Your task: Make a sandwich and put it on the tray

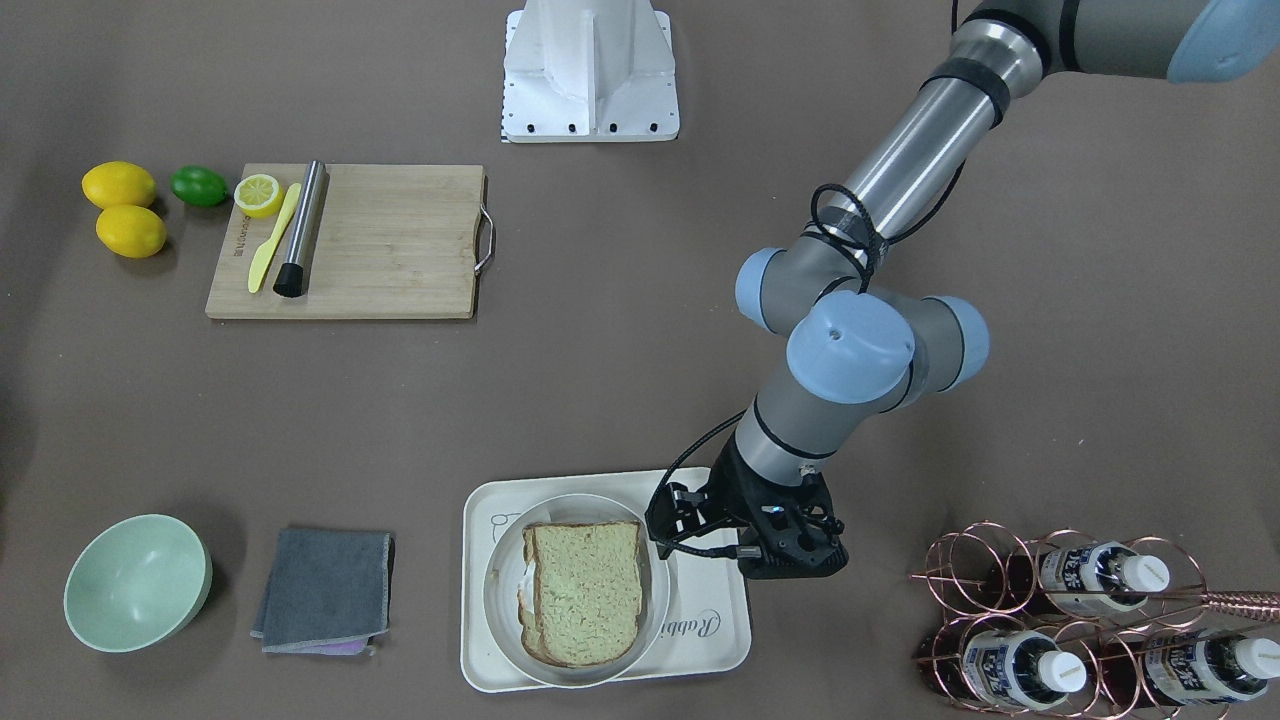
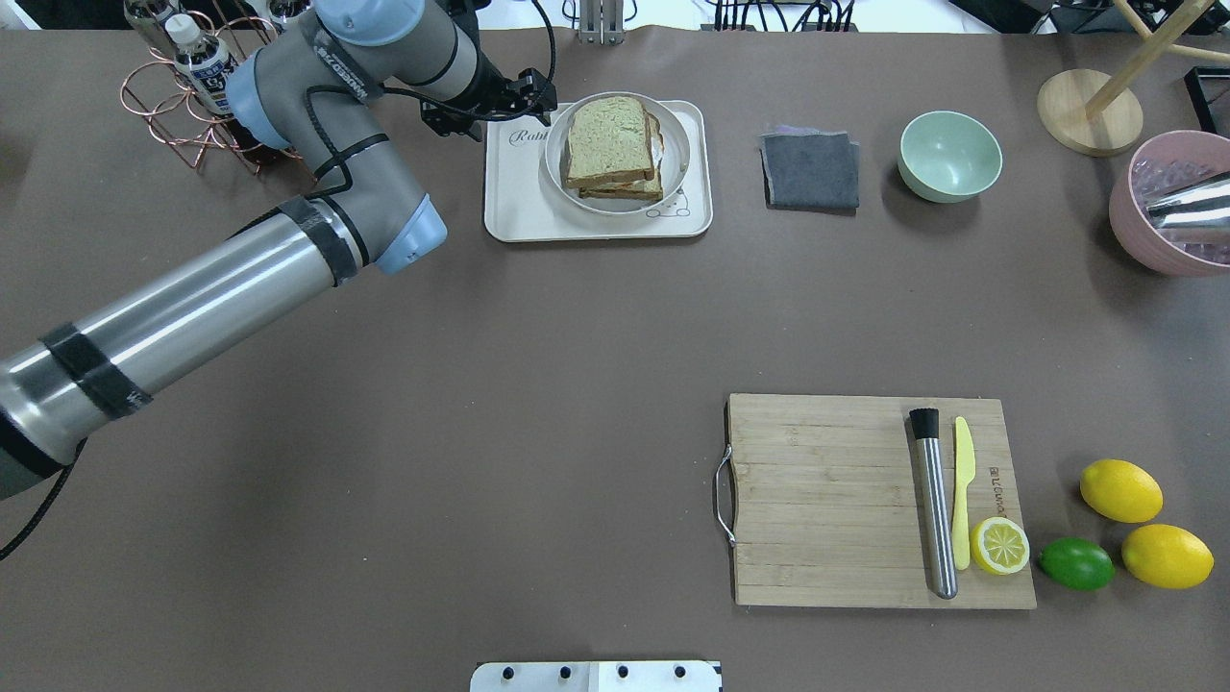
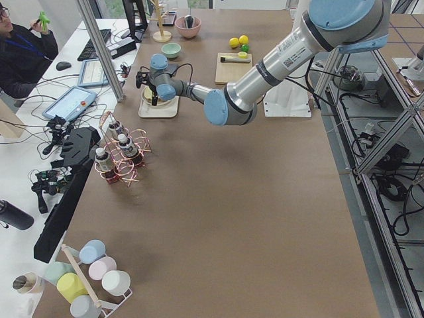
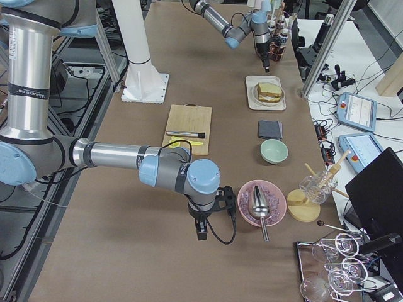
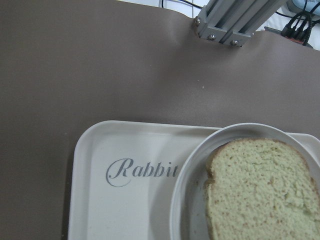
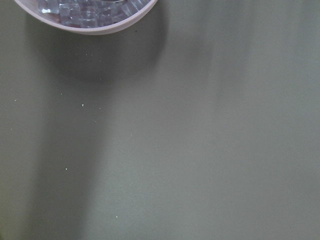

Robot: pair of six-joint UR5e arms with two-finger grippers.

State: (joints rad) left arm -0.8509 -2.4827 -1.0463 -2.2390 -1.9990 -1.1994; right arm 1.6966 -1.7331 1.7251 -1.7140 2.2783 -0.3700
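Sandwich: two square slices of pale greenish-brown bread with dark crust (image 1: pixel 585 590), stacked with white egg showing at one edge; it lies just beside the left gripper (image 1: pixel 793 545), toward the robot's right of it
Left gripper: hangs over the "Rabbit" end of the tray, close to the plate rim; its fingertips are hidden under the black body, so I cannot tell whether it is wide or narrow; nothing seems to be held
Right gripper (image 4: pixel 201 231): seen only from the side, well above bare table; its state cannot be told
Risk, plate: a sideways move toward the robot's right could, if made much lower, clip the plate rim and shove the plate across the tray
Risk, stack: the top slice sits a little askew on the lower one; a knock could slide it off
Risk, rack: the copper wire rack (image 1: pixel 950 570) stands near the left gripper on its other side; a careless pull-back could catch it
Round white plate (image 1: pixel 500 600): holds the sandwich
Cream-white rounded-rectangle plastic tray (image 1: pixel 720 640): holds the plate
Rack contents: capped bottles (image 1: pixel 1100 570) lying in it
Pink round bowl (image 2: pixel 1134 211): beside the right gripper; holds clear ice cubes (image 6: pixel 85 12) and a metal scoop (image 2: pixel 1187 207)
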